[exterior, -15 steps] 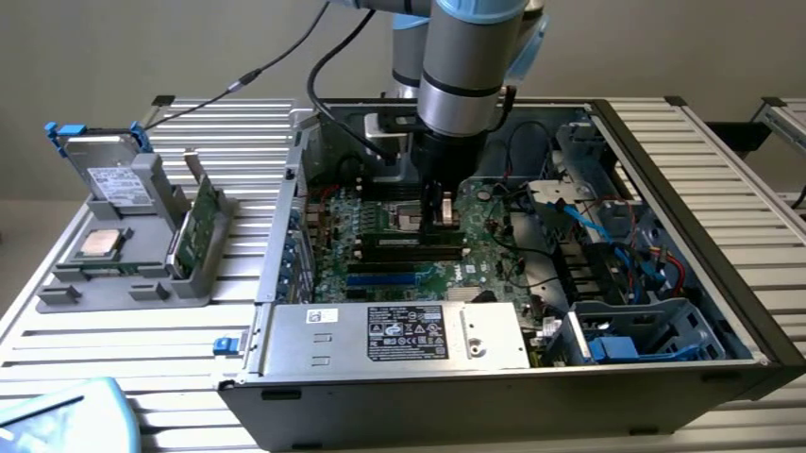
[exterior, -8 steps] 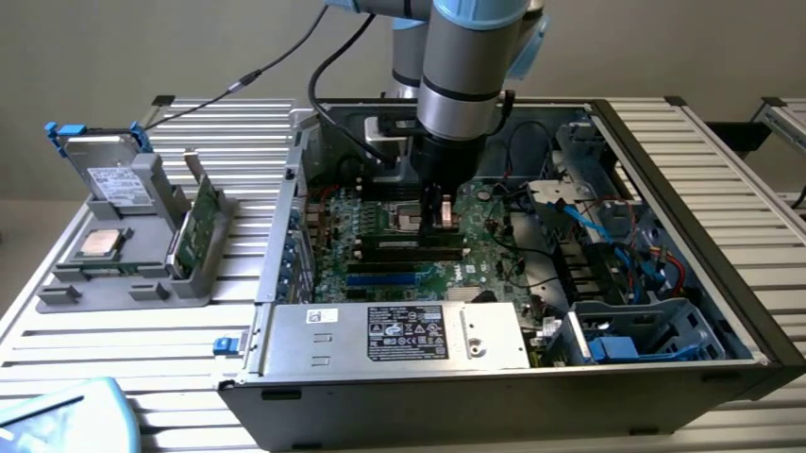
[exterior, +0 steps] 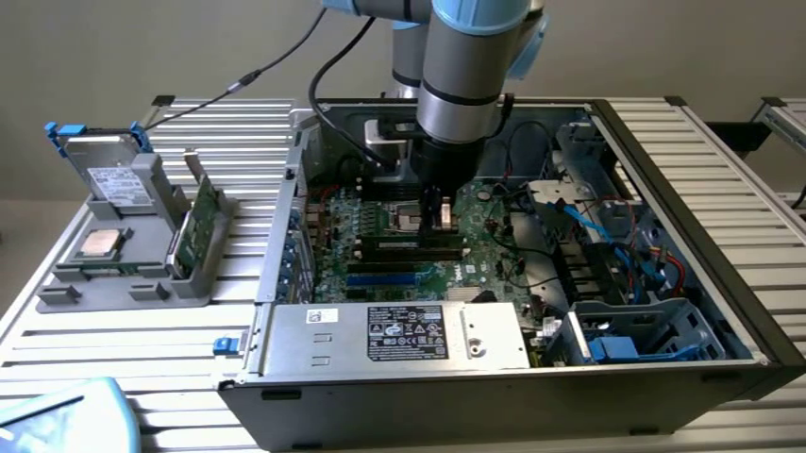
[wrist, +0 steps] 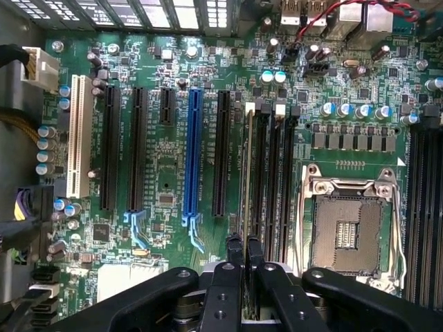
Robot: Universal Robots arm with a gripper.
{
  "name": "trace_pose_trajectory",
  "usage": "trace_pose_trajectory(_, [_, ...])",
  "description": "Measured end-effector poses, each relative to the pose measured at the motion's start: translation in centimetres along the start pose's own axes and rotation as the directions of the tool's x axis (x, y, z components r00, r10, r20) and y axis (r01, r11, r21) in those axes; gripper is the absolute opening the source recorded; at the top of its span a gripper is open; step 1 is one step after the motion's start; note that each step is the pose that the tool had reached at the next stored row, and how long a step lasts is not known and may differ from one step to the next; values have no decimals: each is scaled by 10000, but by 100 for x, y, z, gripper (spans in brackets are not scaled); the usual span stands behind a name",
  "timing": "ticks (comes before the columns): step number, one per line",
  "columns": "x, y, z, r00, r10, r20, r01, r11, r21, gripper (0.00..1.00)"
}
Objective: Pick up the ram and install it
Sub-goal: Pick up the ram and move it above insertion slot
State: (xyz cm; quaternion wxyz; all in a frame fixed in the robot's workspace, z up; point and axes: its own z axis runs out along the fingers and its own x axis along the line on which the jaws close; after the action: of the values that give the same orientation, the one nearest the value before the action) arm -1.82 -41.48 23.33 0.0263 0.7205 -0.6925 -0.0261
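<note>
A robotic assembly lab is indicated: an opened computer case [exterior: 686, 179] is set on a slatted metal bench [exterior: 126, 349], below a robot arm [exterior: 469, 66].

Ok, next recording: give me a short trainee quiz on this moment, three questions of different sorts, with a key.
1. True or false: the end effector is inside the open computer case, over the motherboard.
2. The ram is: A clamped edge-on between the end effector's fingers; B lying loose, untouched; C leaning on one finger only.
3. Fill in: one long expansion slot between two black ones is coloured ___.
Key: 1 true; 2 A; 3 blue.
</note>
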Motion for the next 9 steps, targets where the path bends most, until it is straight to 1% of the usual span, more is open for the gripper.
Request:
trace_pose_trajectory(1, [0,0,3,10000,-1,15,1,10000,0,13])
trace_pose_trajectory(5, [0,-1,9,10000,-1,20,1,10000,-13,13])
trace_pose_trajectory(9, [0,-4,48,10000,-2,27,2,10000,-15,13])
